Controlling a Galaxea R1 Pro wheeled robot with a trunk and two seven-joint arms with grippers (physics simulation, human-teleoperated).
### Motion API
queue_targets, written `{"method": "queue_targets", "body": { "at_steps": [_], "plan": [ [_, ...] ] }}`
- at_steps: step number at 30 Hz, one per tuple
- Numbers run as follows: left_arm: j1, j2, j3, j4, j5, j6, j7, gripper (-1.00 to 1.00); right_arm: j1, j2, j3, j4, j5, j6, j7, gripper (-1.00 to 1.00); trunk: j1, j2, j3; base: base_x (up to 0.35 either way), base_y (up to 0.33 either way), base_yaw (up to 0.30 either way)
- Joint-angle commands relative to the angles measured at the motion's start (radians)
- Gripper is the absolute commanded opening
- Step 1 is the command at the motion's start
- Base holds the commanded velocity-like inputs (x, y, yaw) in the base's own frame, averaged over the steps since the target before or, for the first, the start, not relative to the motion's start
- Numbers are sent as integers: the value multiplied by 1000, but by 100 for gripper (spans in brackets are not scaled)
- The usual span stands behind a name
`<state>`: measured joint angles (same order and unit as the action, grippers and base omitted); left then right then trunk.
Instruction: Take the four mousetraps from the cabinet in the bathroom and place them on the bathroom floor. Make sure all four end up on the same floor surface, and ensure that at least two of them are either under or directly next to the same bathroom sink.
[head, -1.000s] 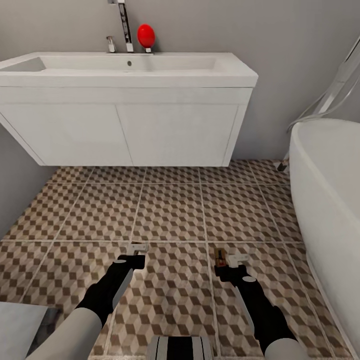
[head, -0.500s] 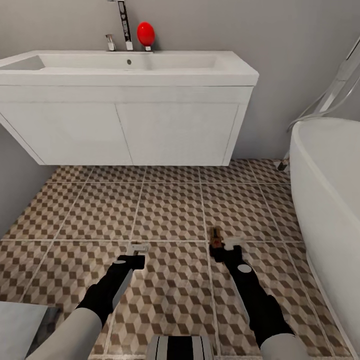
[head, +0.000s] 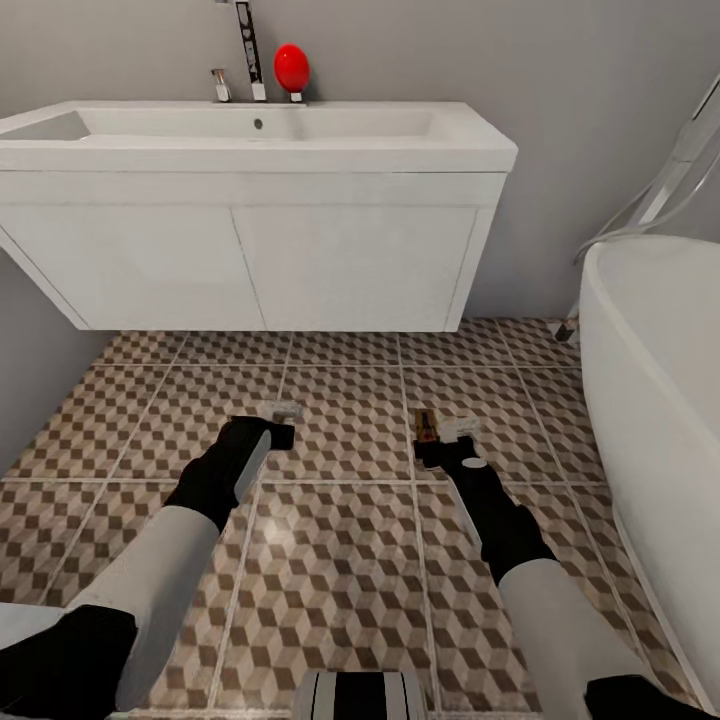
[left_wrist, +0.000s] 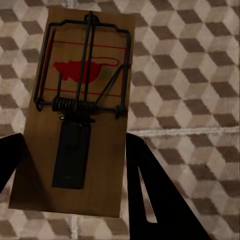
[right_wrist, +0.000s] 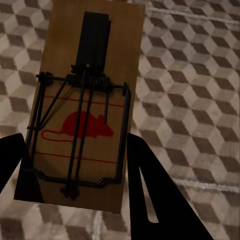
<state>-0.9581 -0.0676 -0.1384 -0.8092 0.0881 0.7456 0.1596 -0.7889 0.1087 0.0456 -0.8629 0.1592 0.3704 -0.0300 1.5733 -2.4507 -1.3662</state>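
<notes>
Both arms reach low over the bathroom floor (head: 340, 420) in front of the sink (head: 250, 140). The left gripper (head: 268, 428) is closed on a mousetrap (left_wrist: 75, 110), the right gripper (head: 440, 440) clamps another mousetrap (right_wrist: 82, 110). To do this step well, each board should go down flat and level near the vanity's front edge, jaws released only at tile contact, the two traps kept apart.

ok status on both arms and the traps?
Left gripper shut on mousetrap. Right gripper shut on second mousetrap. Both over bathroom floor, facing sink. Nothing in the way.
</notes>
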Motion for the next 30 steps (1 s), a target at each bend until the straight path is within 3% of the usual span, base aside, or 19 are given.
{"method": "queue_targets", "body": {
  "at_steps": [1, 4, 8, 10, 13, 22, 24, 27, 30],
  "plan": [
    [-33, 1, -3, 38, 7, 9, 9, -100, -37, 0, 2, 47, 3, 6, -3, -100, 0, 0, -1, 0, 0, 0],
    [-74, 1, -3, 95, 5, 12, 10, -100, -131, 0, 2, 154, 3, 4, -2, -100, 0, 0, -1, 0, 0, 0],
    [-89, 7, -3, 139, 5, -34, 9, -100, -197, 0, 2, 206, 2, 3, -2, -100, 0, 0, -1, 0, 0, 0],
    [-92, 9, -3, 150, 5, -105, 6, -100, -211, 0, 2, 216, 2, 3, -2, -100, 0, 0, -1, 0, 0, 0],
    [-94, 11, -5, 139, 6, -149, 2, -100, -217, 1, 3, 221, 2, 2, -2, -100, 0, 0, -1, 0, 0, 0],
    [-95, 13, -12, 67, 7, -159, 6, -100, -220, 7, 10, 221, 2, -17, 1, -100, 0, 0, -1, 0, 0, 0],
    [-95, 13, -12, 65, 6, -153, 7, -100, -220, 21, 29, 220, 3, -38, 0, -100, 0, 0, -1, 0, 0, 0],
    [-95, 14, -12, 64, 5, -148, 7, -100, -219, 40, 120, 219, 4, -76, -3, -100, 4, -7, -4, 0, 0, 0],
    [-95, 15, -12, 64, 4, -146, 8, -100, -219, 44, 182, 219, 4, -86, -5, -100, 15, -28, -13, 0, 0, 0]
  ]
}}
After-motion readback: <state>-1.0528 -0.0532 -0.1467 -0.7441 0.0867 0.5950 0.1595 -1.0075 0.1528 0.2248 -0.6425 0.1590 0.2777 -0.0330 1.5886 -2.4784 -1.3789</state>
